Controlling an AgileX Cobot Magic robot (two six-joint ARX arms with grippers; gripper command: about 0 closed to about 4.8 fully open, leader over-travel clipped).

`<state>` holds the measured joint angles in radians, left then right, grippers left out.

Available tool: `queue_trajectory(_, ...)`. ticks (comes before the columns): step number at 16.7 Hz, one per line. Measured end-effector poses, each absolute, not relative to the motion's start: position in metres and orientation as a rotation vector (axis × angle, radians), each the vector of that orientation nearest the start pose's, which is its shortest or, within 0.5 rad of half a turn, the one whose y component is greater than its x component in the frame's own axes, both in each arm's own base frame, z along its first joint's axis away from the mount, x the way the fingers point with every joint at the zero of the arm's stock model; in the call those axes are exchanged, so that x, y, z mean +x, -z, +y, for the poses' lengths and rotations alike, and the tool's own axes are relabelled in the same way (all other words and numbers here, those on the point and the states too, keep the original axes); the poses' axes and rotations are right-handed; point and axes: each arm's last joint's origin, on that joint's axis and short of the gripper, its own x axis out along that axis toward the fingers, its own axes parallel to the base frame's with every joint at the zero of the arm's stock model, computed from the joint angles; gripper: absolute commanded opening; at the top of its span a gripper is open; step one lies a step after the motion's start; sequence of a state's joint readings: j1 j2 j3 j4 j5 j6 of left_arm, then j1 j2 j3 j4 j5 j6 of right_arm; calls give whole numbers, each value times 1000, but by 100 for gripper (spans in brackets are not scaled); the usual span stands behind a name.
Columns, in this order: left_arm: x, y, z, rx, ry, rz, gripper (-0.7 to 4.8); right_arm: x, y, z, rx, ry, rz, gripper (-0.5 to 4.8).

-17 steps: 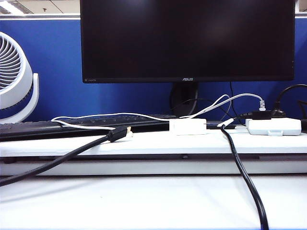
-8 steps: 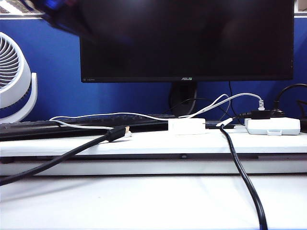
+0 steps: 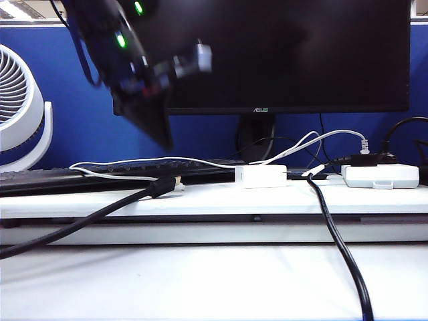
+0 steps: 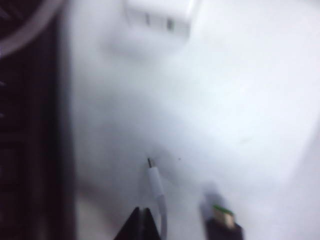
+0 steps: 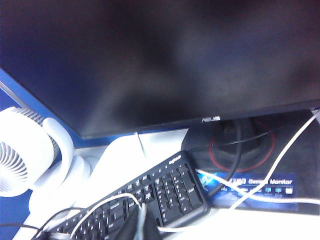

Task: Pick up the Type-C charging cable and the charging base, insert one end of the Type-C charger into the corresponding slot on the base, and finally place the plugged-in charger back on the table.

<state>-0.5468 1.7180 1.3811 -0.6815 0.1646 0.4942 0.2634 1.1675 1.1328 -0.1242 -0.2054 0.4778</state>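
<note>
The Type-C charging cable (image 3: 154,161) looks light and floppy; grab near its plug (image 4: 155,176); left pincer (image 4: 141,220) above it and right pincer (image 5: 131,225) over the keyboard (image 5: 150,195) are closed, empty.

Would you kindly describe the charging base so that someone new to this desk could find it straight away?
Start at the black monitor and drop to its stand. Just in front, on the raised white shelf, sits the charging base, a small plain white block with rounded edges. The white box to its right is wider, has a notch in its front and a black plug on top.
</note>
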Motion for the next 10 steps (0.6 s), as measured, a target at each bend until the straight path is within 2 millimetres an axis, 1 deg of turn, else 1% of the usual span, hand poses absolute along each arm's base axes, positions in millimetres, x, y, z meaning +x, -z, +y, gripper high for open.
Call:
queue_trajectory(1,306,-250,-196,651,877,874,26,248,-381,73,463,-416,285,-6)
queue_trajectory(2,304,-248,-199,661,867,890,152,248,-379,73,462,-413,299,-6)
queue_trajectory(3,304,-248,-201,665,859,883,332,248,-379,73,462,-411,305,-6)
queue_trajectory(4,305,-249,-202,668,835,872,350,247,-379,73,462,-410,308,-6)
queue_trajectory(7,303,-247,-199,678,816,910,340,247,-377,73,461,-406,324,-6)
queue_trajectory(10,304,-246,-200,681,818,907,341,247,-375,73,460,-401,343,-6)
